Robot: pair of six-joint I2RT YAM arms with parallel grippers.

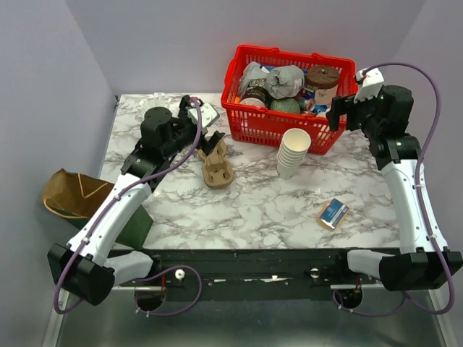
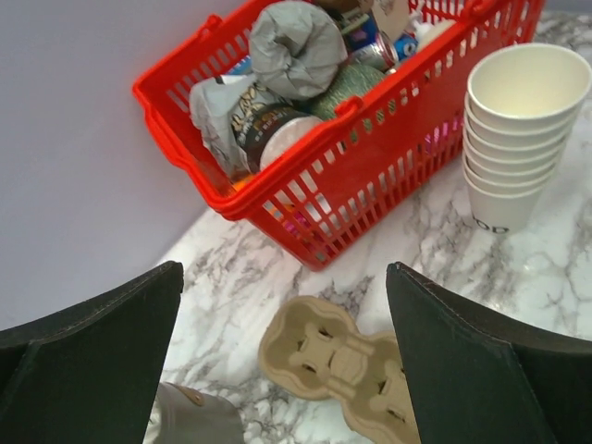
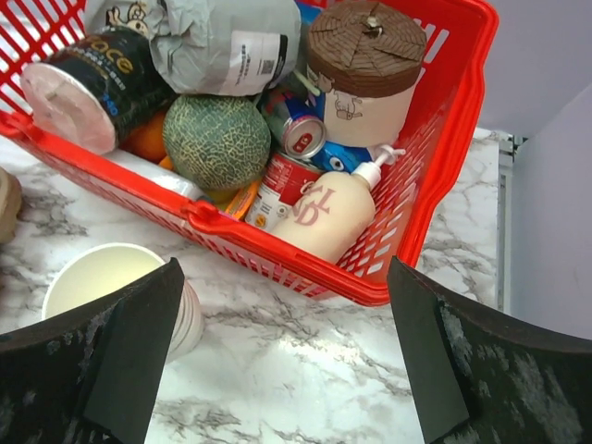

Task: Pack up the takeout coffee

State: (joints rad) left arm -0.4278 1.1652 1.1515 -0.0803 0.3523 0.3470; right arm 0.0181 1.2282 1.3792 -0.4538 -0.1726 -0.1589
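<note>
Arm bases sit nearest in the top view, with both arms reaching out over the bench (image 1: pixel 253 210). Here the left tool (image 1: pixel 210 139) is released, hanging well above the cardboard cup carrier (image 1: pixel 217 170). The right tool (image 1: pixel 335 116) is also released, at the right end of the red basket (image 1: pixel 278 137) and near the stack of paper cups (image 1: pixel 293 152). The paper bag (image 1: pixel 69 194) is at the bench's left edge, well apart from both. Nothing is packed yet, so I'd call this the opening reach.

Left wrist view: jaws wide and empty, carrier on the bench below and between them, cups upper right beside the basket. Likely next move is straight down for a centred pinch. It's thin cardboard, so an off-centre bite could tip it.

Right wrist view: jaws wide and empty, pitched down at the basket's front rim. Cups are lower left, partly behind one finger (image 3: pixel 120 370). It needs to swing left and down, then lift one cup without dragging the nested ones.
</note>
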